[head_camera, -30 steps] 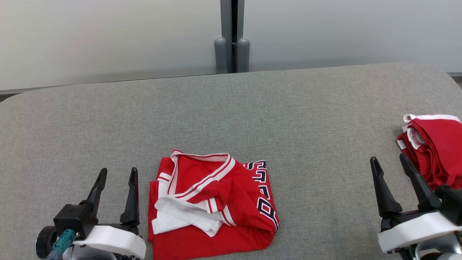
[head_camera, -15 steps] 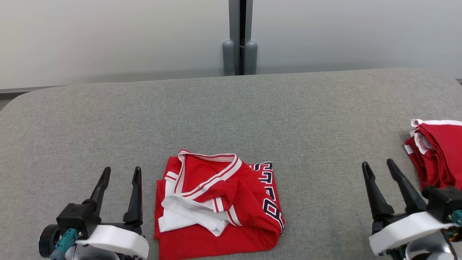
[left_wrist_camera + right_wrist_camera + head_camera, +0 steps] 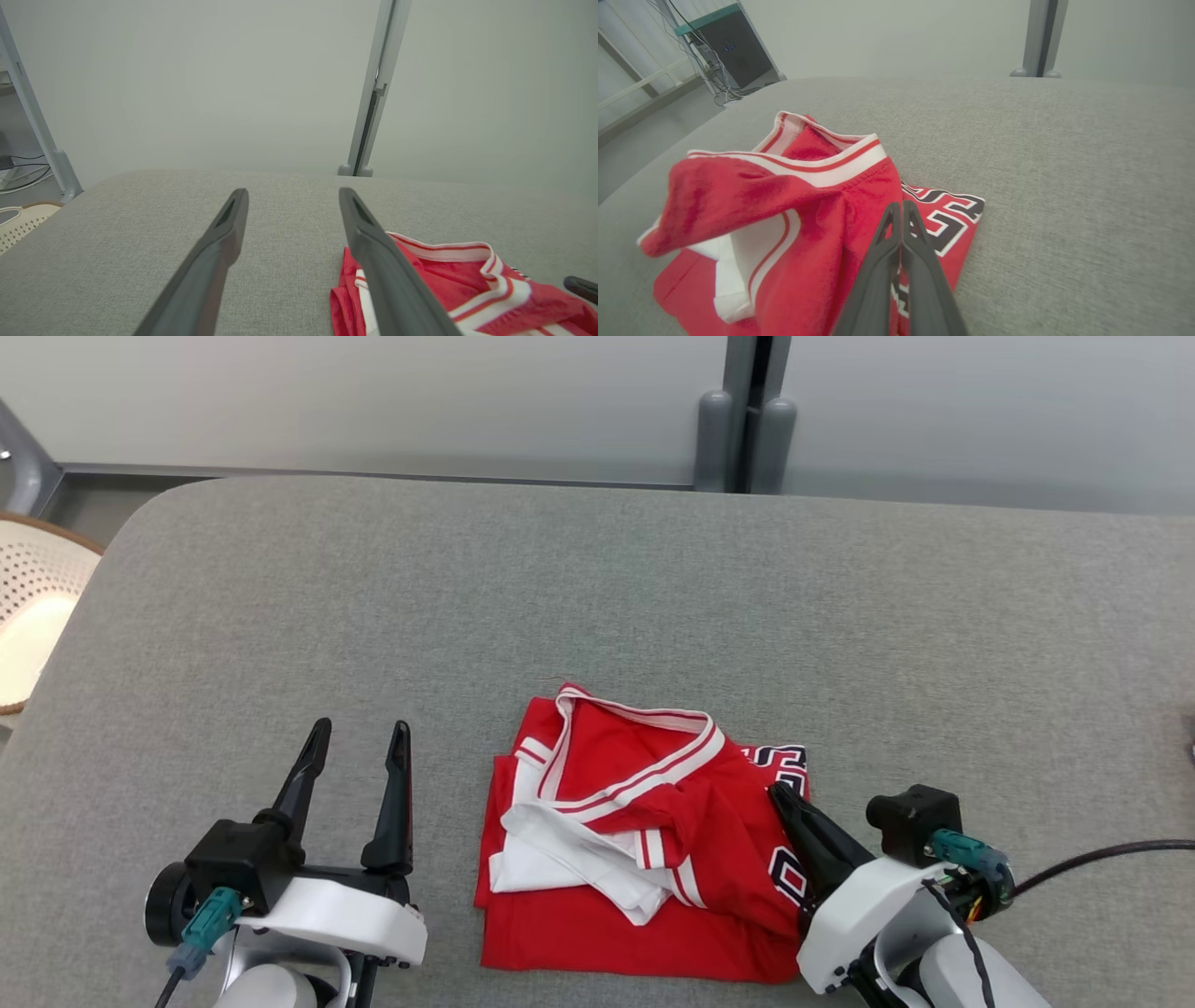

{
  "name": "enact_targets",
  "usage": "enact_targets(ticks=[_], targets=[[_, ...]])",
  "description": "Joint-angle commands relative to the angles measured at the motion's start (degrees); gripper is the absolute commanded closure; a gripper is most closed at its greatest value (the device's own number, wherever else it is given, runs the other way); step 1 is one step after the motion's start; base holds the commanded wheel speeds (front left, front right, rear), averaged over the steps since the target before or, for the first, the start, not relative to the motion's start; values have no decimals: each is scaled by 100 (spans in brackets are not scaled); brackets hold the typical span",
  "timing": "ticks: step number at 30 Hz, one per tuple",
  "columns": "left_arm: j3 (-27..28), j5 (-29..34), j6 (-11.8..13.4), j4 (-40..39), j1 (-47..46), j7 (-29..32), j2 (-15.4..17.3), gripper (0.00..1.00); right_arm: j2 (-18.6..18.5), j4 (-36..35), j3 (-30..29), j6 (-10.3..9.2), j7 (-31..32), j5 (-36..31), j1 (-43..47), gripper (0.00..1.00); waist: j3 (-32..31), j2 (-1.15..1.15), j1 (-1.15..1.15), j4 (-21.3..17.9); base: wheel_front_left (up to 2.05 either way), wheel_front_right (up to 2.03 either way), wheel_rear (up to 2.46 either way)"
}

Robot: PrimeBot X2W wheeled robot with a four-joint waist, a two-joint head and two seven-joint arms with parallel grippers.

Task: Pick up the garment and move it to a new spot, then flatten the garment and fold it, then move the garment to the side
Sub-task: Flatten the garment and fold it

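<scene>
Garment [image 3: 597, 933] rumpled on surface [image 3: 373, 616]; side move not done yet. Left pincer [image 3: 362, 725] wide open, empty. Right pincer [image 3: 777, 791] shut at garment edge, hold unclear.

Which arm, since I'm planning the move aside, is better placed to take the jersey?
Right. The right gripper, shut, has its tips over the jersey; the left gripper stands open, apart.

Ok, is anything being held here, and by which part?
Left gripper open, holding nothing. Right gripper shut over the lettered edge of the red garment; no cloth shows between its fingers, so a hold cannot be told.
</scene>
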Motion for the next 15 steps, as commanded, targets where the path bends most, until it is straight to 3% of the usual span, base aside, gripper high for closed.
enact_targets(ticks=[1, 8, 15], targets=[[-15, 39, -40, 37, -138, -43, -17, 0, -14, 189, 111, -1, -70, 70, -135, 100, 143, 0, 0, 188, 0, 0, 0], [-9, 67, -107, 224, -305, -114, -126, 0, -22, 873, 799, -1, -327, 501, -569, 100, 230, 0, 0, 302, 0, 0, 0], [26, 92, -169, 316, -388, -152, -195, 0, -144, 572, 1790, -1, -358, 955, -629, 100, 268, 0, 0, 274, 0, 0, 0]])
